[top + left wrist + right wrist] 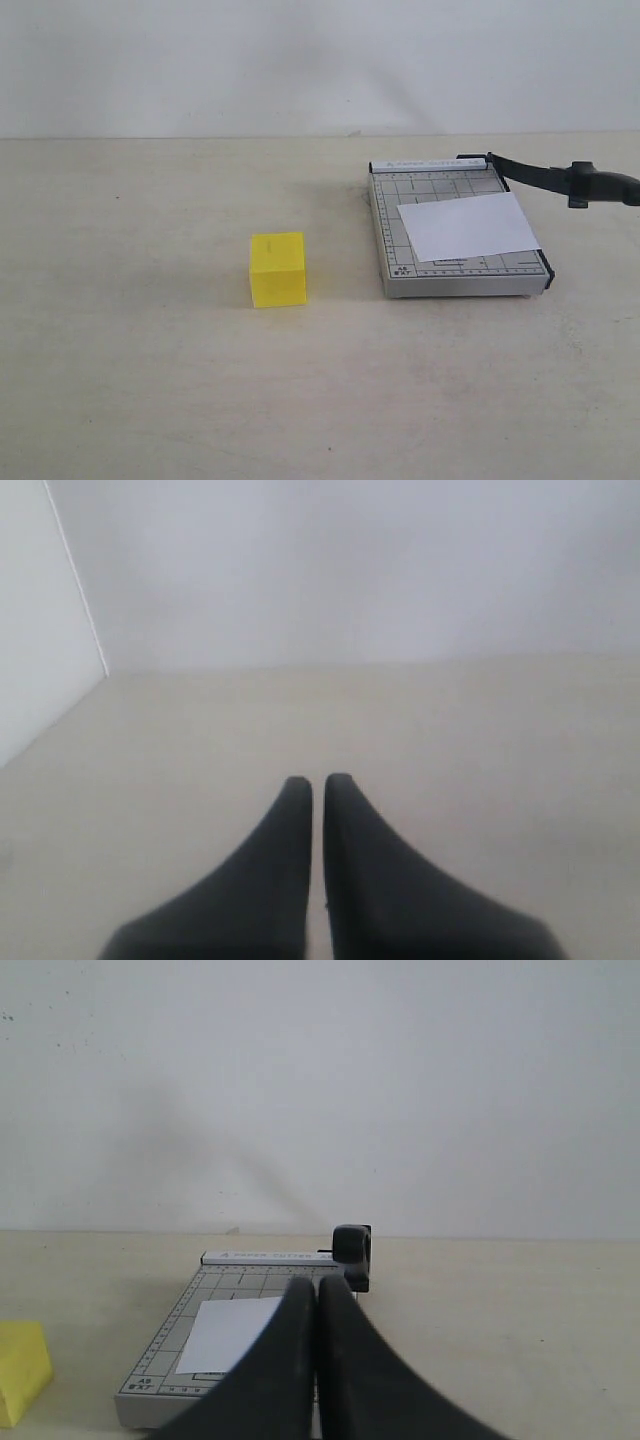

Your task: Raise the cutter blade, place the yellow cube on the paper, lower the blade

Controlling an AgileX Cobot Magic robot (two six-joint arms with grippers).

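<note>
Step 1 of 3 looks done: cutter blade (pixel 545 178) raised. Pending: yellow cube (pixel 277 269) onto paper (pixel 468 226) ahead of right gripper (pixel 317 1285), then blade lowering. This and left gripper (pixel 317 780): pressed together, empty.

Yellow cube (pixel 277 269): bright, plain yellow. Paper (pixel 468 226): plain white. Cutter base (pixel 392 250): grey, dark printed grid and ruler ticks. Cutter blade (pixel 540 176): black throughout. Left claw (pixel 317 780), right claw (pixel 317 1285): black. Bench (pixel 150 380): pale beige.

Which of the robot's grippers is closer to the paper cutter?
Right, it seems. The right gripper points at the paper cutter, just beyond its shut fingertips. The left gripper faces only bare table, with no cutter in its view.
</note>
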